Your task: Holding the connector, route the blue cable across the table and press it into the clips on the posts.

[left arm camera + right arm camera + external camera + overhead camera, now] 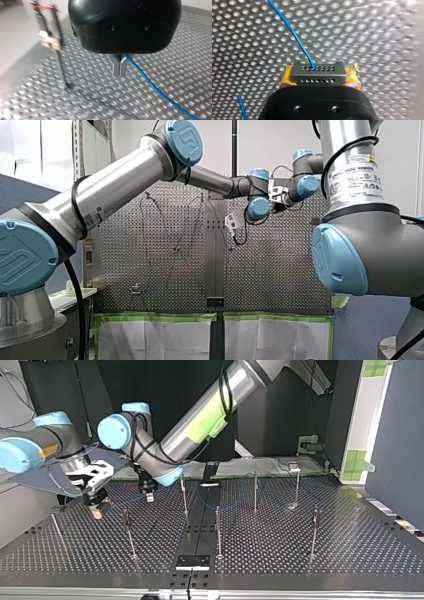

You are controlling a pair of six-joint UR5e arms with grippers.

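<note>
- Right wrist view: the black connector is held tight between the yellow pads of my right gripper
- The blue cable comes out of the connector's top row of holes and runs away over the table
- Left wrist view: the cable comes out just beside the metal fingers of my left gripper
- Those fingers are pressed together; I cannot tell if they pinch the cable
- Top view: both grippers hang near each other at the view's left, and thin posts stand up across the table
</note>
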